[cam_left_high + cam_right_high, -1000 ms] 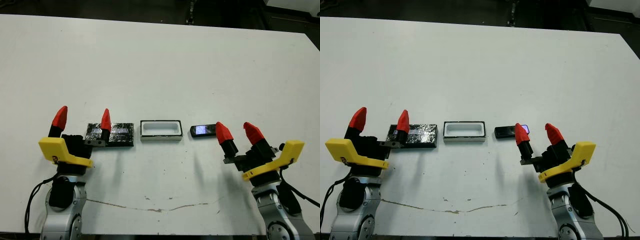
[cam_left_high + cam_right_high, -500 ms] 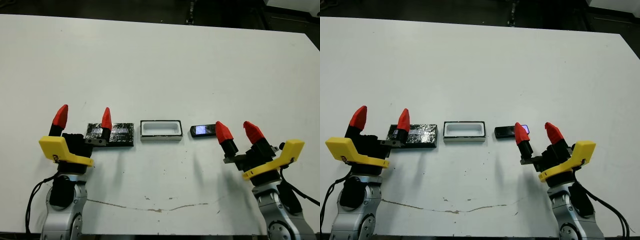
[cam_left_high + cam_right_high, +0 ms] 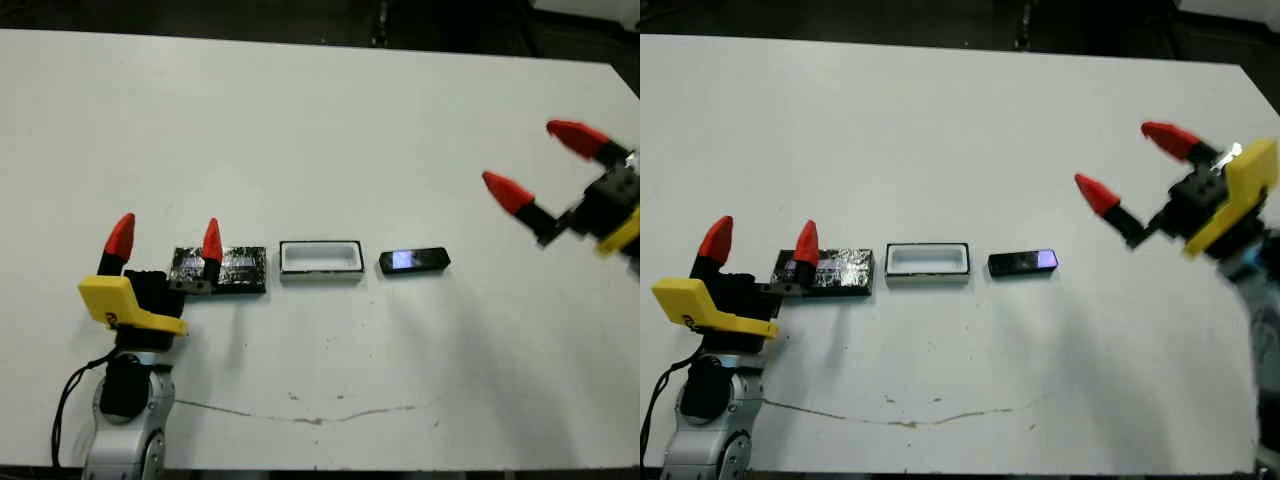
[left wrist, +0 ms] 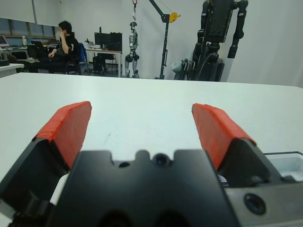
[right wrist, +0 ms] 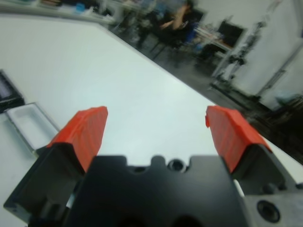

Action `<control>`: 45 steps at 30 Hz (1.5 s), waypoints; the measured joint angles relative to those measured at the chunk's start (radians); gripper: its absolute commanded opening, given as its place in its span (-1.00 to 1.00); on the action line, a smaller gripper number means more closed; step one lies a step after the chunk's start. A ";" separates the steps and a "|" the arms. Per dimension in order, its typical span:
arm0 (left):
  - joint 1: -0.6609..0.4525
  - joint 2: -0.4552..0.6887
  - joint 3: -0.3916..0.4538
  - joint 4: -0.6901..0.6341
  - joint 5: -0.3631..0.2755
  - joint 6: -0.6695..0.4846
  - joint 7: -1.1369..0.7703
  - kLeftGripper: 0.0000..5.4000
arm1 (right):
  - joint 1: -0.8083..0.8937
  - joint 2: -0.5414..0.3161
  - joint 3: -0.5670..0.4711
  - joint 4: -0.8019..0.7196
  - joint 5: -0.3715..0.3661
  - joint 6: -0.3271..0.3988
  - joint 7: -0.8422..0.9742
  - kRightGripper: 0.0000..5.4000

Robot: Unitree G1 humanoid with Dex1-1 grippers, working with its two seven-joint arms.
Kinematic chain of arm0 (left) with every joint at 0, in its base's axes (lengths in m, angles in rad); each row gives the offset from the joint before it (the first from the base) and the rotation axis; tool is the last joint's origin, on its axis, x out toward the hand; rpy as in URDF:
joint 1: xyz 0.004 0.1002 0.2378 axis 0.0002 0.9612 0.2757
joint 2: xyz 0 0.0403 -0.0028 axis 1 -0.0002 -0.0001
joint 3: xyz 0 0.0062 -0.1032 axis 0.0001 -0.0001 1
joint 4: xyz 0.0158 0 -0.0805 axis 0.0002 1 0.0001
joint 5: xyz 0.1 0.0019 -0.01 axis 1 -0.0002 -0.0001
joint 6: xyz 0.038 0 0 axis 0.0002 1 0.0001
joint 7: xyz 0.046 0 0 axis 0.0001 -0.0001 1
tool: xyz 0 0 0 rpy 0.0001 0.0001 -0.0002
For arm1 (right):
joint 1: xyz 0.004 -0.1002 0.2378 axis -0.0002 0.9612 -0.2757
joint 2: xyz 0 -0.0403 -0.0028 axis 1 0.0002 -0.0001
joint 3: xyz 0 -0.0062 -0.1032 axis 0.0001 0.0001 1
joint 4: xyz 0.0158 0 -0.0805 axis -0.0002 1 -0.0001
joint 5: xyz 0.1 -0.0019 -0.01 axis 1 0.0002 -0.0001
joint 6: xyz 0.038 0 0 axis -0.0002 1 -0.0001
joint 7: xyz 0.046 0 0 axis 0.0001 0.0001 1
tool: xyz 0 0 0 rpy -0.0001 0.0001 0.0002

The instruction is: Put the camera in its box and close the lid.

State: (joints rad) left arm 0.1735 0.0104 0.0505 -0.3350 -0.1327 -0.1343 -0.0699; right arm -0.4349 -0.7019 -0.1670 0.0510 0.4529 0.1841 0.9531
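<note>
The camera [image 3: 414, 262], slim and black with a bluish shine, lies flat on the white table just right of the box [image 3: 321, 274]. The box is a small white open tray with nothing in it. Left of it lies the lid [image 3: 243, 270], black and glossy. My left gripper [image 3: 166, 236] stands open at the lid's left end, one fingertip over the lid. My right gripper [image 3: 533, 160] is open and raised well to the right of the camera, holding nothing. The right wrist view shows the box [image 5: 28, 125] beyond the right gripper [image 5: 158, 132].
A thin brown scratch [image 3: 310, 415] runs along the table near its front edge. Beyond the table's far side a seated person [image 4: 64, 45] and standing robot rigs [image 4: 218, 38] show in the left wrist view.
My right gripper has risen and swung off to the right, away from the camera, which now lies fully in view. The left gripper, box and lid have not moved.
</note>
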 measured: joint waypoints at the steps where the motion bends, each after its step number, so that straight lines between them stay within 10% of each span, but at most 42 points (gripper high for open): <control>1: 0.000 0.000 0.000 0.000 0.000 0.000 0.000 1.00 | -0.046 -0.011 0.026 0.050 -0.015 -0.006 0.051 1.00; 21: -0.013 -0.002 0.002 -0.010 0.016 0.022 0.011 1.00 | -0.621 0.050 0.568 0.713 -0.498 -0.270 0.654 1.00; 45: -0.014 -0.002 0.002 -0.014 0.016 0.038 0.008 1.00 | -0.562 0.129 0.615 0.698 -0.615 -0.318 0.644 1.00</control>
State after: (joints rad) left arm 0.1600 0.0083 0.0525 -0.3485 -0.1164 -0.0961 -0.0620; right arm -0.9969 -0.5732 0.4485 0.7488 -0.1625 -0.1340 1.5968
